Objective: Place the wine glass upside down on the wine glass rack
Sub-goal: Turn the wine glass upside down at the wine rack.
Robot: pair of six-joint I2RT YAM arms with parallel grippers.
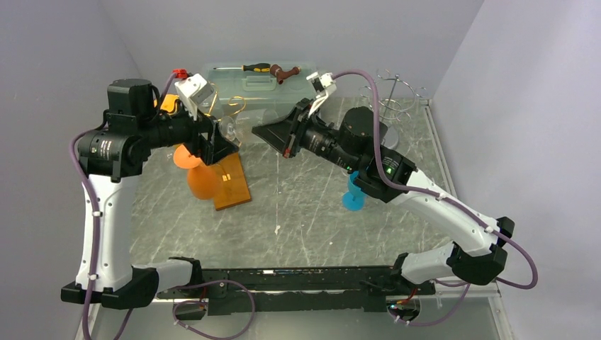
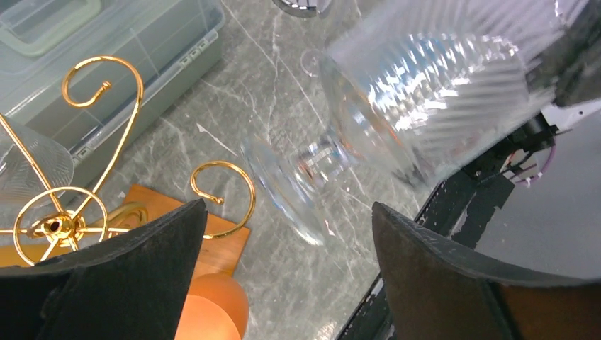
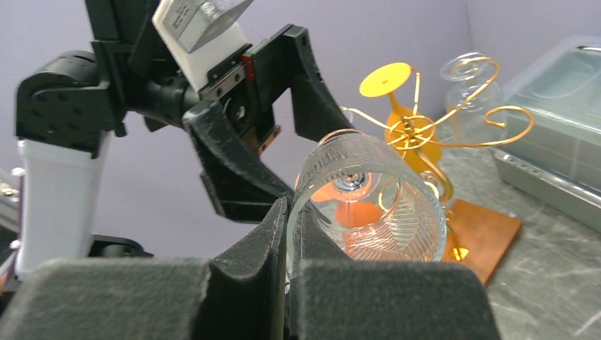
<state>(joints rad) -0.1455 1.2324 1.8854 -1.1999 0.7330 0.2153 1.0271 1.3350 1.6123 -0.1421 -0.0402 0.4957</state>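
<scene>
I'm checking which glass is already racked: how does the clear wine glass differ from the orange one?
The clear wine glass is see-through and ribbed, while the orange glass is solid-coloured. The clear wine glass lies on its side in the air, its rim pinched in the shut jaws of the right gripper. The orange glass hangs upside down on the gold rack, foot up. Both are stemmed glasses.

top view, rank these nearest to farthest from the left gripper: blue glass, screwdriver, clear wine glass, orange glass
From the left gripper:
1. clear wine glass, right beside its fingers, toward the centre
2. orange glass, just on its near side
3. screwdriver, on the storage box at the back
4. blue glass, far across on the right side
</scene>
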